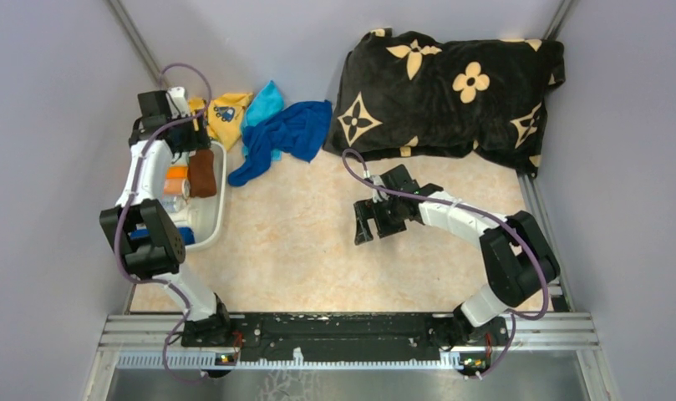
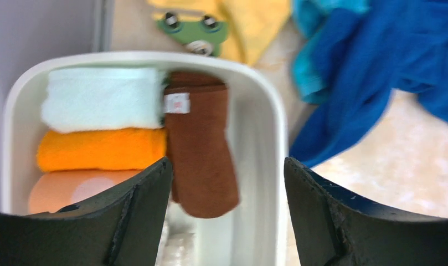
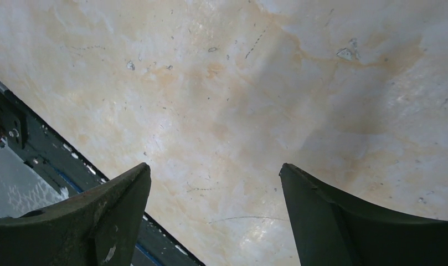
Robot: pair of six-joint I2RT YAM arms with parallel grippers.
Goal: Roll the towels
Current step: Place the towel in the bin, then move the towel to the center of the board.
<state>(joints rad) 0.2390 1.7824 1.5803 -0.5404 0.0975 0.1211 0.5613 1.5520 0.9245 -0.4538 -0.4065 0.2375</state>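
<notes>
**Left gripper** [image 2: 227, 162]: jaws spread wide, holding nothing. It hangs over the white bin [image 2: 260, 127], and the brown towel [image 2: 202, 155] lies below the gap, apparently free of both fingers.

**Right gripper** [image 3: 214, 166]: jaws spread wide, empty, above the bare table [image 1: 317, 242] near its centre, well apart from any cloth.

**Bin, at 9 o'clock on the table, contents:**
- brown towel, rolled, lying lengthwise along the 3 o'clock wall
- white roll [image 2: 99, 97], at 12 o'clock in the bin, touching the brown towel's end
- orange roll [image 2: 99, 148], just beside the white one on its 6 o'clock side
- peach roll [image 2: 72, 188], next toward 6 o'clock, partly hidden by the left finger

**Loose on the table, at 11 o'clock:**
- dark blue towel [image 1: 288, 134], unrolled and crumpled, just beside the bin's 2 o'clock corner
- light cyan towel [image 1: 266, 104], unrolled, partly under the blue one
- yellow towel [image 1: 226, 113], printed, beside the cyan towel; also to be rolled

**At 1 o'clock:** black cushion [image 1: 451, 92] with beige flowers, touching the blue towel's edge.

**Progress, as judged:** several towels are rolled and binned. The blue, cyan and yellow towels are left, each to be pulled apart, flattened and rolled.
</notes>
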